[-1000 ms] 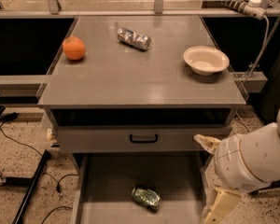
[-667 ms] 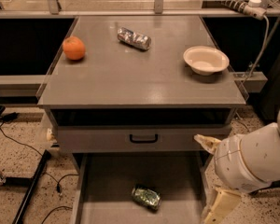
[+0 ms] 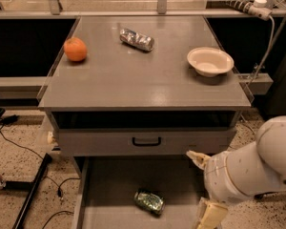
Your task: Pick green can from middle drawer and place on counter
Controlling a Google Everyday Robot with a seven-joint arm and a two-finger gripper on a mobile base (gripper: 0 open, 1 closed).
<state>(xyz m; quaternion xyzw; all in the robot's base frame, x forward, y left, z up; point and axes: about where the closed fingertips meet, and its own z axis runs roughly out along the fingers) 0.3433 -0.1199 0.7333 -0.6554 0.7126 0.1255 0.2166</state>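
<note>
The green can [image 3: 149, 200] lies on its side on the floor of the open middle drawer [image 3: 109, 194], near the drawer's middle. My gripper [image 3: 200, 190] hangs at the drawer's right side, to the right of the can and apart from it. Its two cream fingers [image 3: 196, 158] stand apart with nothing between them. The white arm [image 3: 250, 168] runs off to the lower right. The counter [image 3: 143, 80] is the broad grey top above the drawers.
On the counter lie an orange [image 3: 75, 49] at the left, a silver-blue can [image 3: 137, 39] on its side at the back and a cream bowl [image 3: 210, 61] at the right. A shut drawer front with a black handle [image 3: 146, 141] sits above the open drawer. Cables run over the floor at the left.
</note>
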